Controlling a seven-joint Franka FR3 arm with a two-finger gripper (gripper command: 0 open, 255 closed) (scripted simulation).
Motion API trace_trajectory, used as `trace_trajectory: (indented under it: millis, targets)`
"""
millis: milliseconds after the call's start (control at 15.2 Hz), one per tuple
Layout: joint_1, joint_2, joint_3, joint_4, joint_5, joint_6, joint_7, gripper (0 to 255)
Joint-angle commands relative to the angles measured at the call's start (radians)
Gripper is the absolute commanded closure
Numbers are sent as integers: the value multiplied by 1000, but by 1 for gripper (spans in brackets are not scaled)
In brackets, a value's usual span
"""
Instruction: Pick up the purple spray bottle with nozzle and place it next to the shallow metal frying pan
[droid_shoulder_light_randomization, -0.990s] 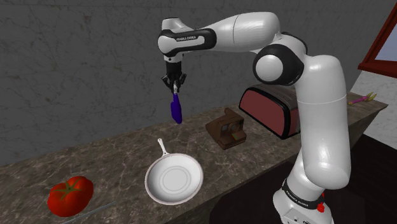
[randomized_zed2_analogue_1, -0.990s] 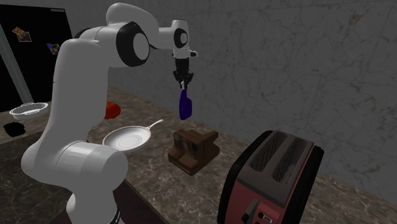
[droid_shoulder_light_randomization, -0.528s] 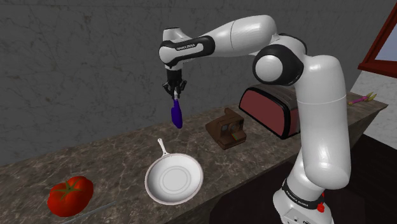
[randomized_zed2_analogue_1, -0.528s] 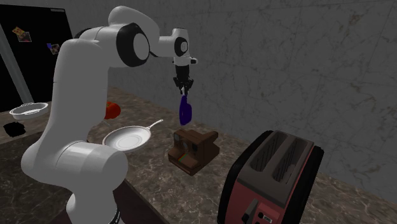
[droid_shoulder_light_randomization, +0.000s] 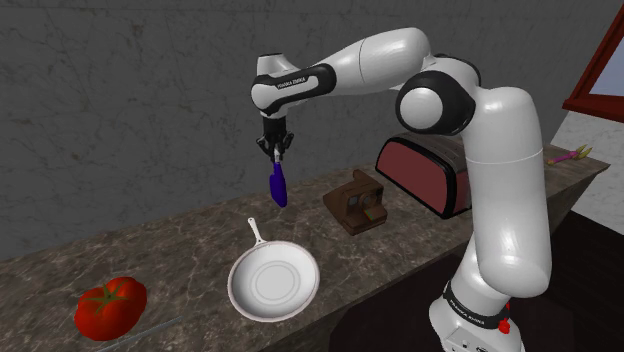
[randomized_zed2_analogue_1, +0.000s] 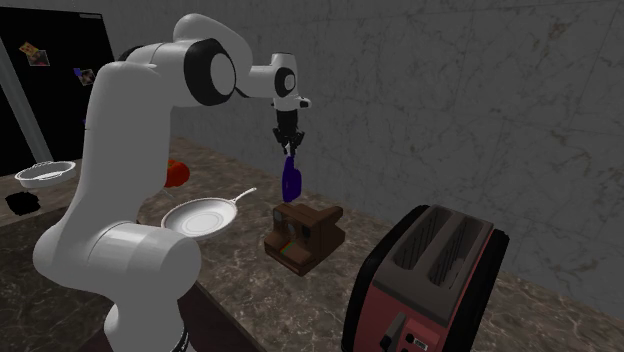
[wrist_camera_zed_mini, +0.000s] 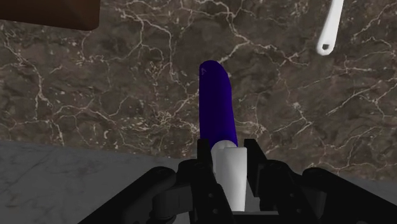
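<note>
Wrist view: jaws clamp the white neck of the bottle (wrist_camera_zed_mini: 217, 111), so its purple body hangs down. Mid-frame in the shoulder view, it hangs low above the bench (droid_shoulder_light_randomization: 180, 238), probably to be set down by the pan (droid_shoulder_light_randomization: 273, 283).

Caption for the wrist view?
Gripper clasping purple spray bottle by its white top above the dark marbled counter, pan handle nearby.

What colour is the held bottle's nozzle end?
The nozzle is white, the bottle body deep purple; clearest in wrist view.
</note>
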Motion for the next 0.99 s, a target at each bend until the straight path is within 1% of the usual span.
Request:
trace_trajectory:
  millis: [0,198,264,594,858,924]
  targets:
    - [0,0,0,0,0,1,0,255]
    - [0,0,0,0,0,1,0,255]
    - [0,0,0,0,0,1,0,0]
    - [0,0,0,0,0,1,0,0]
    - [0,-20,-1,97,-3,-116,3,0]
    - [0,-20,-1,97,-3,-116,3,0]
